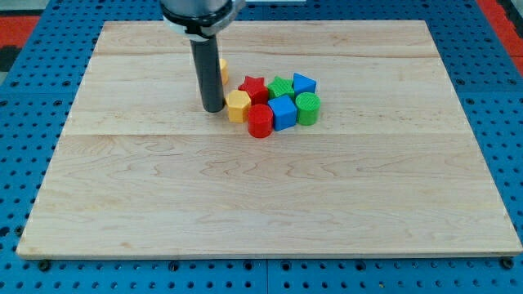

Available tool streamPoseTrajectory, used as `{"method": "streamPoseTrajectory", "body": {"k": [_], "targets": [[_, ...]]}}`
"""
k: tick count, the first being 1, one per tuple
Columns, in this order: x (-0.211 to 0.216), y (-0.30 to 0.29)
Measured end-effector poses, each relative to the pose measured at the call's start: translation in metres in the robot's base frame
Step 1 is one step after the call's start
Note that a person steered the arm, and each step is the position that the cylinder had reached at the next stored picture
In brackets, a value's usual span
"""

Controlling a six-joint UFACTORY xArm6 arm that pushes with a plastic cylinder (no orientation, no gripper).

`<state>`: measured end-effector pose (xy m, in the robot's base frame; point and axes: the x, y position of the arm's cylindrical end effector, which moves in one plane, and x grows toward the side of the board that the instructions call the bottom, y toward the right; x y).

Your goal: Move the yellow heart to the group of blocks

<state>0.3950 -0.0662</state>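
My tip (213,109) rests on the board just left of a yellow hexagon block (238,105). A yellow block (223,70), mostly hidden behind the rod, peeks out on the rod's right side; its shape cannot be made out. The group sits right of the rod: a red star (254,87), a green star (279,86), a blue block (303,83), a red cylinder (261,121), a blue cube (283,111) and a green cylinder (308,107), packed close together.
The wooden board (270,196) lies on a blue pegboard table (33,106). The arm's body (198,11) hangs over the board's top edge.
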Motion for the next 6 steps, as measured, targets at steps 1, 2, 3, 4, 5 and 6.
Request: {"method": "streamPoseTrajectory", "body": {"k": [1,2,3,4,5,6], "targets": [[-0.006,-0.012],[-0.069,-0.069],[-0.079,-0.031],[-0.079,0.046],[-0.098,0.050],[-0.113,0.074]]}}
